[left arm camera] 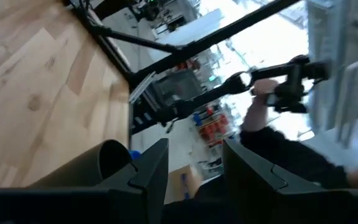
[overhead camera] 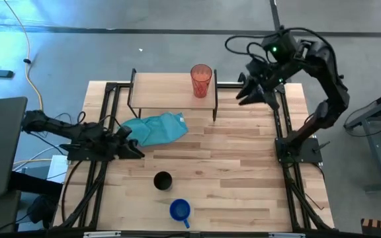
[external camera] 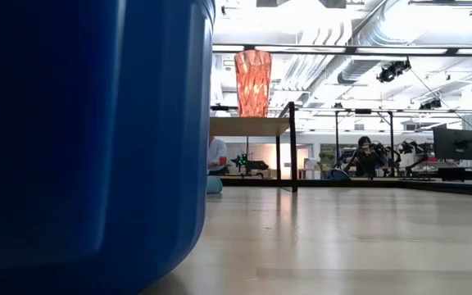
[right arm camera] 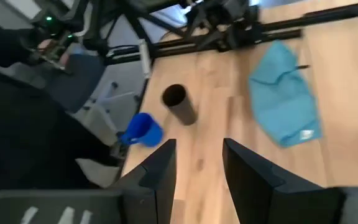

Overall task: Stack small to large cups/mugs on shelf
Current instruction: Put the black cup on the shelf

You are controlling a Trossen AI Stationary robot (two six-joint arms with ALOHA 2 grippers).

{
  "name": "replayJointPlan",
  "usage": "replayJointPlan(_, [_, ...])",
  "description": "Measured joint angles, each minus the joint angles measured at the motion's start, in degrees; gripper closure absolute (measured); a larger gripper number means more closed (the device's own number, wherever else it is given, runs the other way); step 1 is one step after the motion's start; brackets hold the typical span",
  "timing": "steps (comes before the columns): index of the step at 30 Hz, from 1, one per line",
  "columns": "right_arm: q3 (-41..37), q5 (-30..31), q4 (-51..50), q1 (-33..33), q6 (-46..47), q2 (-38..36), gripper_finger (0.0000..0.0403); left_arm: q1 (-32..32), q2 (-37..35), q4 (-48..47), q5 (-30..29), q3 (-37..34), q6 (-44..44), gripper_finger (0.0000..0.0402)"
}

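Mugs and cups lie apart: off the left gripper [overhead camera: 136, 151], whose fingers stand apart and empty beside the teal cloth [overhead camera: 156, 127], wait the black cup [overhead camera: 163, 180] and blue mug [overhead camera: 180, 210]. The red tumbler [overhead camera: 201, 80] stands on the shelf [overhead camera: 164, 92], beside the right gripper [overhead camera: 242, 92], also parted, empty. Risk: that tumbler likely tips if nudged.

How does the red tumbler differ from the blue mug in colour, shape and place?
The red tumbler is see-through orange-red; the blue mug is solid blue. The tumbler has no handle; the mug has one. The tumbler stands on the shelf; the mug sits on the table near its front edge. Both stand upright, mouths up.
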Motion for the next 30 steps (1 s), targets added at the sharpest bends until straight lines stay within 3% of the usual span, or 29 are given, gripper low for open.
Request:
replayJointPlan(10, [0.0, 3.0, -0.2, 8.3, 1.9, 0.8, 0.0281, -1.0, 21.4, -2.3, -0.1, 11.8, 12.6, 0.0264])
replayJointPlan(15, [0.0, 6.2, -0.2, 12.1, 5.2, 1.4, 0.0281, -1.0, 29.8, -13.2, 0.0, 19.6, 18.0, 0.0264])
replayJointPlan(21, [-0.8, 14.4, 0.0, 17.8, 10.3, 1.8, 0.0281, -1.1, 37.2, -24.8, 0.1, 29.5, 23.8, 0.0264])
replayJointPlan(25, [-4.6, 18.8, -0.1, 21.5, 14.1, 1.7, 0.0281, -3.2, 40.5, -31.1, -0.8, 35.5, 27.3, 0.0264])
replayJointPlan(30, [-13.4, 19.3, 0.4, 25.5, 16.7, 1.7, 0.0281, -7.1, 44.2, -41.1, -6.1, 41.3, 30.0, 0.0263])
